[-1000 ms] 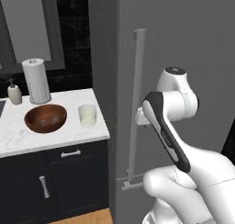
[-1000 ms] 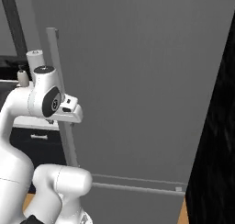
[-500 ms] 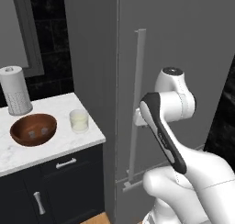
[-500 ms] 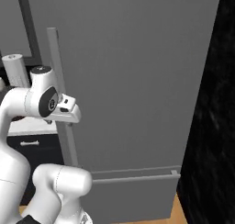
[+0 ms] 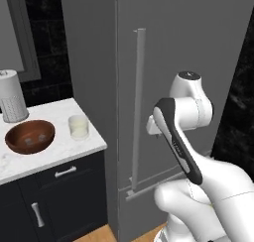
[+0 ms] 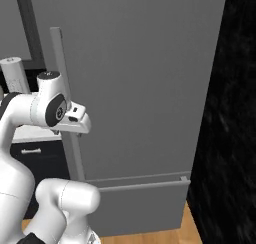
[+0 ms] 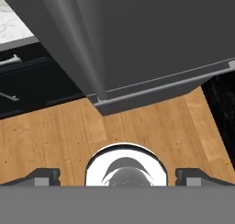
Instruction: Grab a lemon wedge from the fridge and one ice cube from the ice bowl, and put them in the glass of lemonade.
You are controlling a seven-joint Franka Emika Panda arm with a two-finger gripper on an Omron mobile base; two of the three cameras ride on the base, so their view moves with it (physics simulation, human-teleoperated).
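Observation:
The grey fridge (image 5: 188,32) stands closed, so the lemon wedge is hidden. Its long vertical bar handle (image 5: 138,102) runs just left of my gripper (image 5: 151,128). In the right base view the gripper (image 6: 76,125) hangs in front of the handle (image 6: 65,88), overlapping it. The hand view looks down along the fridge door (image 7: 151,30) to the floor. There the gripper (image 7: 119,177) is open, its fingertips (image 7: 43,176) wide apart with nothing between them. On the counter sit the reddish-brown ice bowl (image 5: 29,136) and the glass of lemonade (image 5: 78,127).
A tall white perforated cylinder (image 5: 11,94) stands behind the bowl on the marble counter (image 5: 49,156). Dark cabinets with drawer handles (image 5: 65,172) lie below it. A fridge drawer (image 6: 145,200) sits under the door. A black wall (image 6: 230,113) flanks the fridge's right side. The floor (image 7: 55,136) is wood.
The base has driven right: counter, bowl and glass slid left in the left base view and the fridge fills less of the right one. The arm's pose has not changed.

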